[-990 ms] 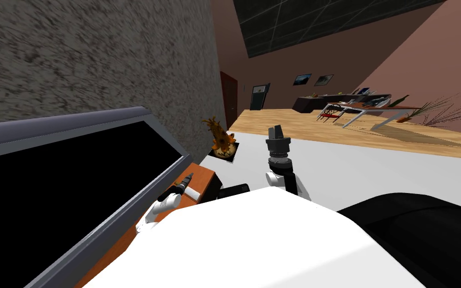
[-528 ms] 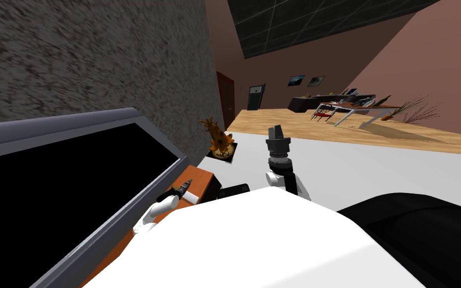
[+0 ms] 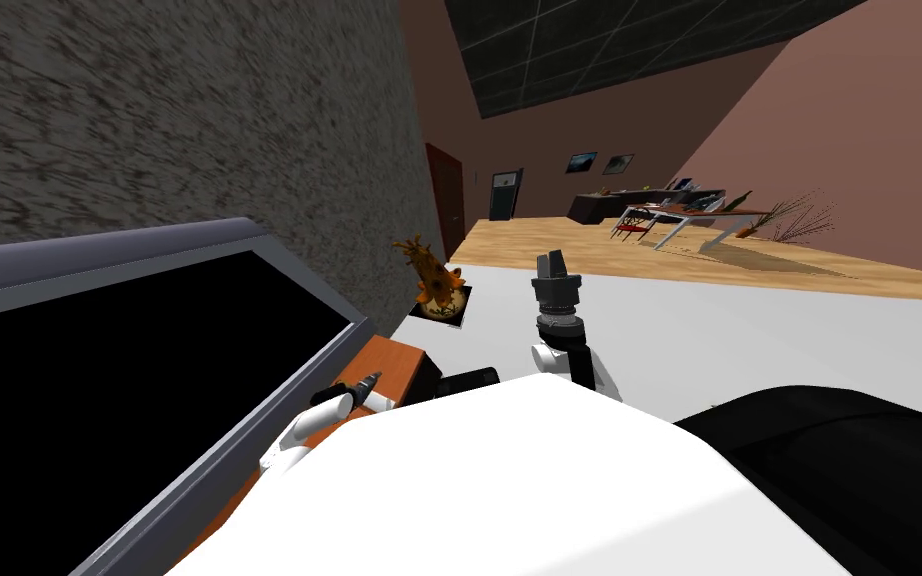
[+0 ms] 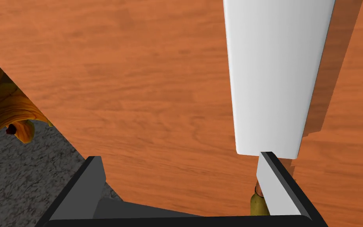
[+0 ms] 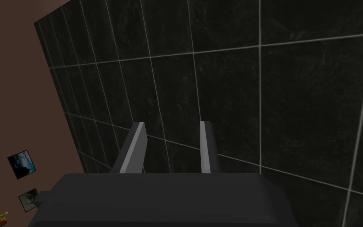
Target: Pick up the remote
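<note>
Left gripper point(image 4: 182, 179) wide open, nothing held; remote point(image 4: 273, 79), right of frame on counter point(image 4: 137, 79), is lined up with one finger, so it could be shoved aside on closing.

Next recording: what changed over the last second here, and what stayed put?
My head camera swung a little, so the whole picture slid left. The left gripper sank closer to the flat white bar-shaped remote on the orange wooden tabletop, fingers open, nothing grasped. The right gripper stayed raised, pointing up, and the remote stayed lying flat.
</note>
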